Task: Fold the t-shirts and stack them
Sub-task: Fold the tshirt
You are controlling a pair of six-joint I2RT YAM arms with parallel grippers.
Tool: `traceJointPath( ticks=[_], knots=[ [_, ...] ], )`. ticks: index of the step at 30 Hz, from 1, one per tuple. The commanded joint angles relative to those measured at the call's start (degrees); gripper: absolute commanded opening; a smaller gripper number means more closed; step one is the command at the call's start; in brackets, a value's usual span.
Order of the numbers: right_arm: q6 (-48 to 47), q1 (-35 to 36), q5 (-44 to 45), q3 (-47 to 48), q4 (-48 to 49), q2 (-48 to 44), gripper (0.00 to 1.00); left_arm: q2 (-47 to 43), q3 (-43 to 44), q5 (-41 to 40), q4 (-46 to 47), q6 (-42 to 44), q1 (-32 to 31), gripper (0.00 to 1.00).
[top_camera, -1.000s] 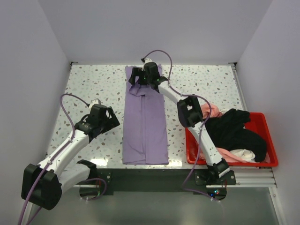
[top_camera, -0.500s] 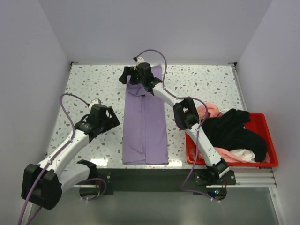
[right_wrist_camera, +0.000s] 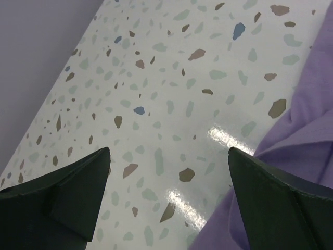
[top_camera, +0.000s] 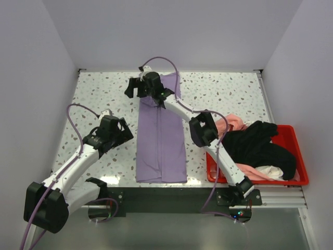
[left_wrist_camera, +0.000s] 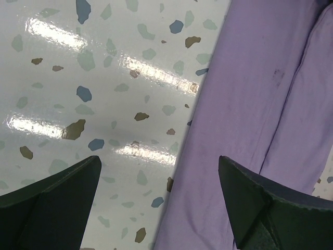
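Note:
The lavender-purple t-shirt (top_camera: 161, 136) lies folded into a long narrow strip down the middle of the speckled table. My right gripper (top_camera: 134, 89) hangs open over the table at the strip's far left corner; the cloth (right_wrist_camera: 307, 140) shows at the right of its view. My left gripper (top_camera: 124, 133) is open and empty, low over the strip's left edge (left_wrist_camera: 244, 120). A black t-shirt (top_camera: 260, 146), a salmon-pink one (top_camera: 232, 124) and a white one (top_camera: 270, 171) lie heaped in the red bin.
The red plastic bin (top_camera: 301, 165) stands at the near right of the table. Grey walls close the table in at the back and both sides. Bare speckled tabletop (top_camera: 99, 94) shows to the left of the strip.
My right gripper has swung leftward along the far end of the purple shirt, from above the strip to its left corner. The left arm has not moved.

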Motion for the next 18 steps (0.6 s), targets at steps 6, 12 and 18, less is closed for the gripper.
traceJointPath(
  ticks=[6,12,18],
  knots=[
    [-3.98,-2.32,9.85,-12.02,-14.15,-23.08,0.99,3.83,6.94,0.26,7.18,-0.3,0.06,1.0],
    [1.21,-8.92,17.6,-39.66,-18.39,-45.85,0.99,16.73,17.82,7.54,17.64,5.15,-0.64,1.0],
    [-5.29,-9.89,21.11,-57.55,-22.6,-62.29,0.99,39.57,40.92,10.37,16.18,19.45,-0.99,1.0]
  ],
)
